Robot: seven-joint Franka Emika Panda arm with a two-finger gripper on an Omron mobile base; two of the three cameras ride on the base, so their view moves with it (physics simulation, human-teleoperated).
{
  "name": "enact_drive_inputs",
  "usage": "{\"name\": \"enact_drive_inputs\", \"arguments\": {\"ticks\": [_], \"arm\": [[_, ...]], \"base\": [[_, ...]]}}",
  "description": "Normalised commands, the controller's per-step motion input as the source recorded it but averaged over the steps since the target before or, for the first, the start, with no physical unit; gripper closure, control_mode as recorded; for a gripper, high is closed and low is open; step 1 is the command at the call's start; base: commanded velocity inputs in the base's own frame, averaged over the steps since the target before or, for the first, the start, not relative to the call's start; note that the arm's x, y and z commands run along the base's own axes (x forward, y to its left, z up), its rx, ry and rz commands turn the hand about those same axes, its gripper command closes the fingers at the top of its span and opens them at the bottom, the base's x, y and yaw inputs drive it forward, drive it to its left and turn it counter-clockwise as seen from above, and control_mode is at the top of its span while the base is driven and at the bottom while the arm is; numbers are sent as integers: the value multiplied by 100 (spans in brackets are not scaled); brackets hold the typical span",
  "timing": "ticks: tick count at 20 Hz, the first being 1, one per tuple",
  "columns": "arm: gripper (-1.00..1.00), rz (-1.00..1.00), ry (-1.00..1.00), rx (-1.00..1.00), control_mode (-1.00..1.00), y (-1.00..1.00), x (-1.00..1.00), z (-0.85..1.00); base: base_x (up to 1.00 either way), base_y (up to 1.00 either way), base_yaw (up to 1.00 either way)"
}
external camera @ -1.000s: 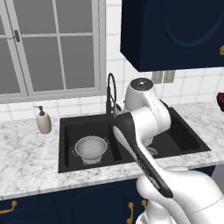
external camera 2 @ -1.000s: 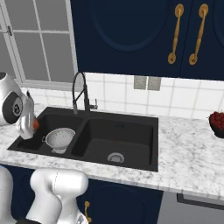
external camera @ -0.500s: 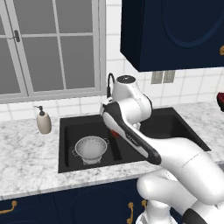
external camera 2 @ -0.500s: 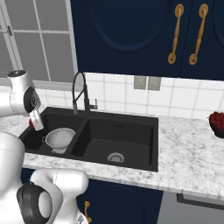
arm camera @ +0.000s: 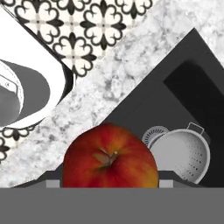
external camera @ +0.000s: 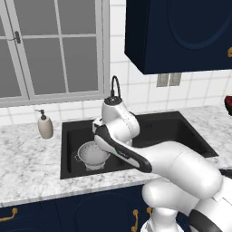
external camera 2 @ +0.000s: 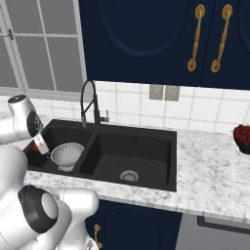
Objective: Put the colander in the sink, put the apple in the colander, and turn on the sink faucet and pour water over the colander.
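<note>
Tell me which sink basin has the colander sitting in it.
The basin on the window side, nearest the soap dispenser, holds the colander. The other basin of the sink shows only its bare silver drain.

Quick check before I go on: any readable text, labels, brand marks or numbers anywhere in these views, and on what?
None: no view carries any readable text.
The soap dispenser is plain, with no label.
The wall outlet plates are blank.
The colander, the faucet, the sink and the apple in the gripper bear no markings.
The floor tiles show a floral pattern, not writing.
</note>
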Motion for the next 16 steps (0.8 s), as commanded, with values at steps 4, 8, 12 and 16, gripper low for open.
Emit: {"name": "enact_drive_inputs", "arguments": {"ticks": [4,8,12,16], "arm": [[100,0,0,-12,-100,30,45,-54],[100,2,0,-1,-100,2,72,-36],[100,2,0,-3,-100,7,66,-41],[100,2,0,-8,-100,12,59,-54]], "base": [[0,0,0],[0,0,0],[0,0,0],[0,0,0]]}}
